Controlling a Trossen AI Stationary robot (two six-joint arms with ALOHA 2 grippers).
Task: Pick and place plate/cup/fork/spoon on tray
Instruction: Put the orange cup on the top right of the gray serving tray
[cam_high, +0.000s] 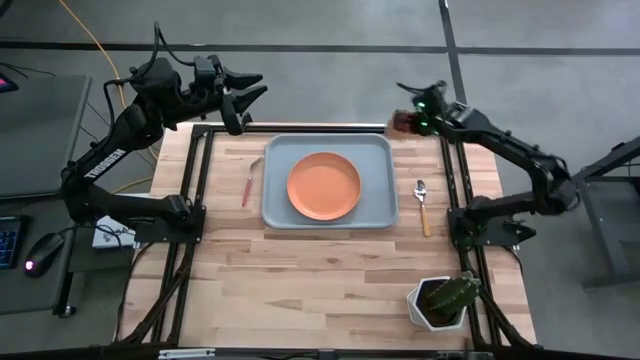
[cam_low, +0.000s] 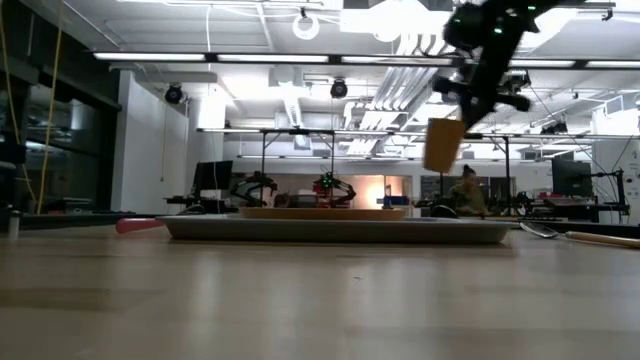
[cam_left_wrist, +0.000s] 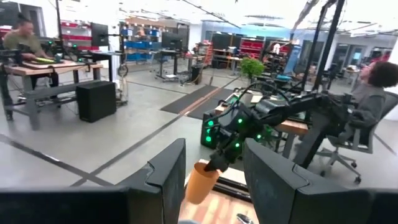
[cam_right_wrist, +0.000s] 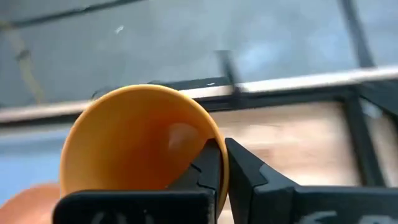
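Behind your table lies bare grey floor; your right gripper (cam_high: 406, 121) pinches the cup (cam_low: 443, 145) by its rim, aloft, seemingly over the tray's (cam_high: 275, 205) far right corner.

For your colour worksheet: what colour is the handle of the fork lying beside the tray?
Pink. The fork shows it best in the high view, left of the tray.

My two arms, both raised at the far edge

My right pincer (cam_high: 405, 120) hangs high off the counter, its fingers (cam_right_wrist: 214, 171) pinched on the rim of the cup (cam_right_wrist: 140, 146); my left pincer (cam_high: 245, 92) waits aloft at the far left, fingers spread apart.
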